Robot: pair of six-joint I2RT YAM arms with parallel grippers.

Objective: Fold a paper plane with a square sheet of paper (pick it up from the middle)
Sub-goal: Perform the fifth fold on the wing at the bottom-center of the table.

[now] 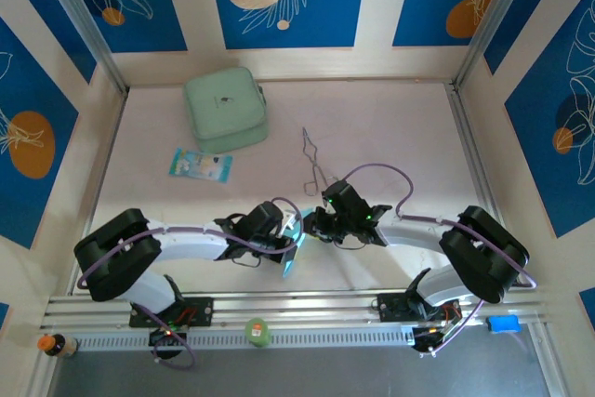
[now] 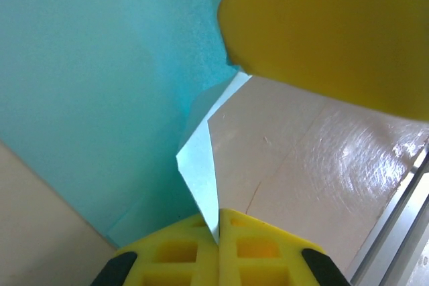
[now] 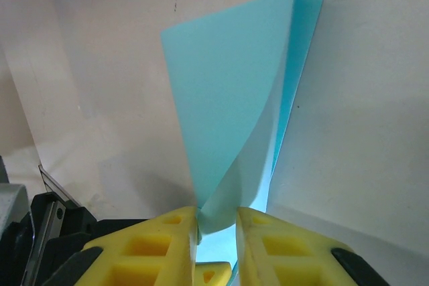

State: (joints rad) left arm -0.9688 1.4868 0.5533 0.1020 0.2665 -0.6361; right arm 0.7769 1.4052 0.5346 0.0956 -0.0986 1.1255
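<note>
The cyan paper sheet [image 3: 221, 98], folded over, stands edgewise at front centre.

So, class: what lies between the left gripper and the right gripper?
The square sheet of paper, cyan and partly folded, spans between the left gripper and the right gripper. The top view shows this; each wrist view shows it entering that gripper's jaws.

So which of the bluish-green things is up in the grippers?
The cyan sheet of paper, clamped in the left gripper, its fold inside the right gripper. The mint-green case and blue-and-white packet lie untouched at the back left.
</note>
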